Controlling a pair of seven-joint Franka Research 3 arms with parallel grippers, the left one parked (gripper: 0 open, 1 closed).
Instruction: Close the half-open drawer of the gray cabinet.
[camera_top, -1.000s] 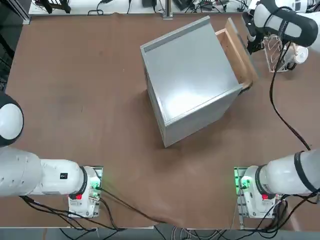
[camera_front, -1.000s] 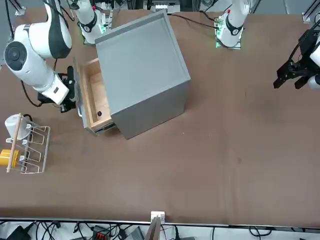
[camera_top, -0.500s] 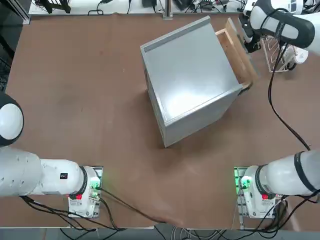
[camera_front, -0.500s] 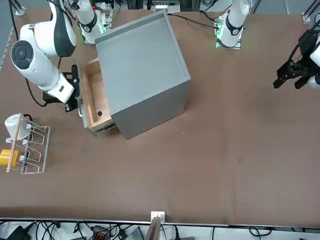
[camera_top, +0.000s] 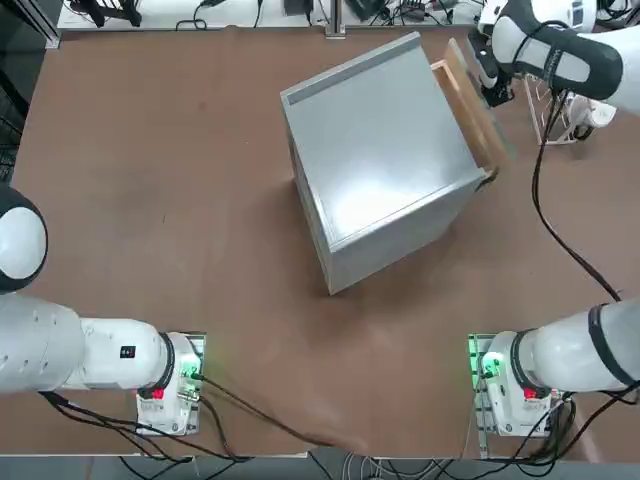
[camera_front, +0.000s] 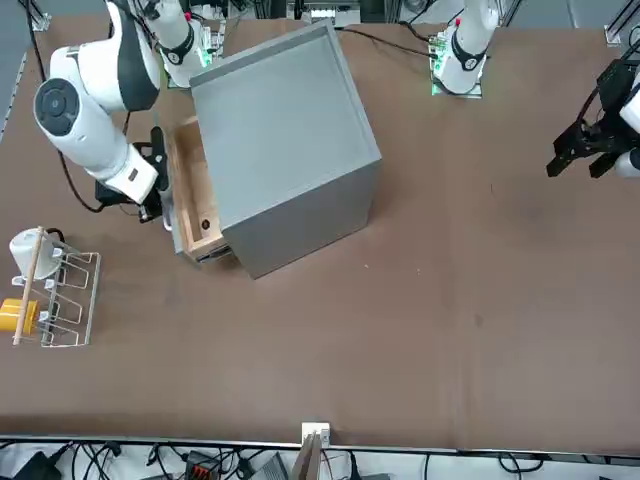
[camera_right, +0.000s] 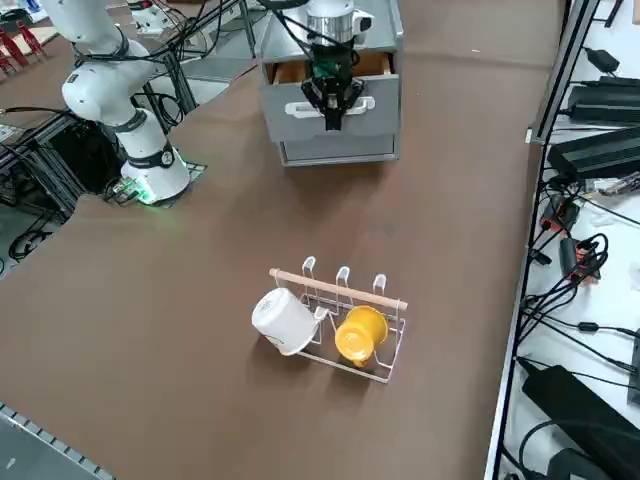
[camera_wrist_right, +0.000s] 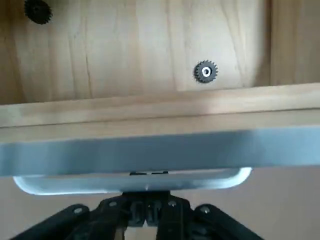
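Since a second ago the drawer has slid further into the gray cabinet, less tan wood showing in the top and front views. The right arm has swung in with it, toward the cabinet. Drawer now only partly out, on the side of the cabinet toward the robot's right.

Right gripper is closed, nothing held. It sits pressed up against the gray drawer front, right behind the metal handle. Fingers together make one stiff pusher, so a shove works better than a grasp; closing needs no hold on the handle. Wrist view backs this: handle bar and gray front edge just ahead of the closed fingertips, wooden drawer floor beyond, with two small gear-like bits, both dark, one with a silver centre, on the wood.

Gripper sits about mid-width of the front, likely so the push runs straight along the slides and the drawer doesn't rack. The cabinet stands skewed on the bench, so the push has to follow that angle.

Wire rack with a white cup and a yellow cup stands well apart from the cabinet, behind the arm, out of the push path.

Judgement: mid-push, task maybe half done, a gap left to close. Risk: the cabinet sliding on the bench instead of the drawer going in.
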